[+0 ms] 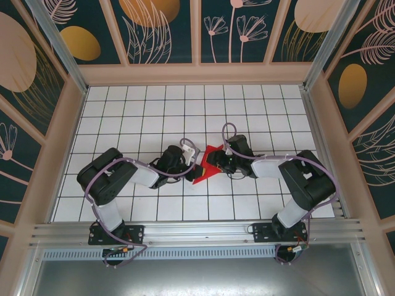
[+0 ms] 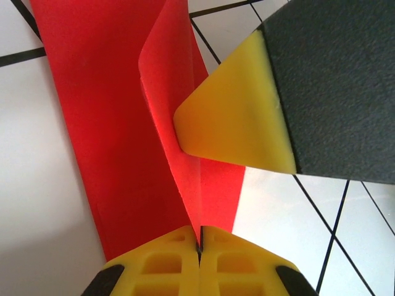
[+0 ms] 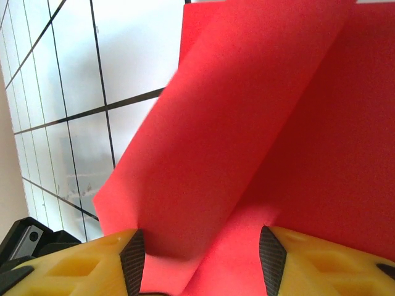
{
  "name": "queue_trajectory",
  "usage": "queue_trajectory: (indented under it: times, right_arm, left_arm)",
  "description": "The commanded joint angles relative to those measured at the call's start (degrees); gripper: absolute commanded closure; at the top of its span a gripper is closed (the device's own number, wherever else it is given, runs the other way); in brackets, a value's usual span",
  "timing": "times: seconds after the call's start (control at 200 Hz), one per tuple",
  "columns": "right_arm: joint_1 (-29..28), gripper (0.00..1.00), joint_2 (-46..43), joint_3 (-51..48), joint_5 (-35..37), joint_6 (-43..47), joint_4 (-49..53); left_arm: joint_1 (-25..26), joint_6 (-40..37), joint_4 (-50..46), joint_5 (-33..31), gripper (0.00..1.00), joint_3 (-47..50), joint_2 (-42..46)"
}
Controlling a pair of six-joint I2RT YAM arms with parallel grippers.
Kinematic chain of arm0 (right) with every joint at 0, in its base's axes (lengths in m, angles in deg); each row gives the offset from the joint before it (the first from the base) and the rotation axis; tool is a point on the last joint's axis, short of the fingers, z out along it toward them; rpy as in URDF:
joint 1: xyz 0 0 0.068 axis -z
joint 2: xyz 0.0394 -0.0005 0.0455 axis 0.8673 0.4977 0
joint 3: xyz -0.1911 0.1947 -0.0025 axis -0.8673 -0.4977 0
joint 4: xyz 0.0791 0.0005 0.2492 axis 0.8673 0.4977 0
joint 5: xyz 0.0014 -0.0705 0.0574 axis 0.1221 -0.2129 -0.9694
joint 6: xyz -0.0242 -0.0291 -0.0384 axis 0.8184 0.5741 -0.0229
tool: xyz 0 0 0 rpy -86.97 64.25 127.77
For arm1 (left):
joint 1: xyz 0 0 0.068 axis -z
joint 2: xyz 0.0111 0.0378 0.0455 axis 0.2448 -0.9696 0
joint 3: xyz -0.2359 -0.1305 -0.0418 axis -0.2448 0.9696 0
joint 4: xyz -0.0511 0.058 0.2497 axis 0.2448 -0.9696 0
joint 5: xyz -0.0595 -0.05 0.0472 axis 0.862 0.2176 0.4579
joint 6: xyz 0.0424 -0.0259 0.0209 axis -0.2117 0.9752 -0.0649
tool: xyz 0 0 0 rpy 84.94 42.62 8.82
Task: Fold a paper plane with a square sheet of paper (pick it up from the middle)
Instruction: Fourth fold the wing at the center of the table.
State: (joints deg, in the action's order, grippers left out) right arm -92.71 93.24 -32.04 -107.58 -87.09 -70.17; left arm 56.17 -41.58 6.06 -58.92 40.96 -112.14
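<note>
Overhead, floral walls (image 1: 166, 31) enclose a white-tiled table (image 1: 154, 105) bearing red paper (image 1: 213, 150).

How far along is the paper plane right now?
Done: the red paper already has long folds. In hand: the left gripper is shut on a raised flap; the right gripper, jaws apart, straddles the sheet. Left: no pointed dart yet, so further folds remain.

The white grid-tiled table (image 1: 154, 111) is carrying the square sheet of paper (image 1: 199, 175), which is lying partly folded near its middle.
</note>
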Motion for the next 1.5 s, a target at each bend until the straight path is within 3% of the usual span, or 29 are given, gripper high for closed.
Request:
queue_trajectory:
  times: [0.0,0.205,0.385,0.656,0.881,1.036,1.286,1.491]
  right_arm:
    - [0.3,0.46,2.4,0.4,2.4,-0.6,2.5]
    - [0.3,0.46,3.2,0.8,4.2,-1.2,4.5]
    - [0.2,0.47,3.3,0.9,3.9,-1.3,4.7]
    - [0.2,0.47,4.5,2.0,6.3,-2.3,8.9]
    - [0.2,0.48,6.5,3.0,7.4,-3.9,12.0]
    - [0.0,0.48,7.4,3.4,7.8,-4.4,13.0]
    - [-0.2,0.48,7.6,3.4,7.7,-4.1,13.1]
    - [-0.3,0.49,7.6,3.7,7.2,-4.0,12.8]
  left_arm:
    - [-0.4,0.9,1.3,2.1,0.91,-1.3,-1.3]
    - [-0.6,1.7,1.4,2.7,0.80,-1.3,-1.5]
    - [-0.8,2.0,1.2,2.5,0.77,-1.4,-1.6]
    - [-1.9,5.5,-1.2,-2.7,0.64,1.0,4.5]
    - [-1.9,8.3,-2.4,-7.6,0.66,3.5,9.7]
    - [-1.9,9.5,0.2,-3.3,0.68,3.8,9.9]
    - [-1.9,8.9,-2.8,-2.0,0.62,0.3,5.6]
    - [-1.8,8.6,-3.9,-1.0,0.62,-2.4,1.9]
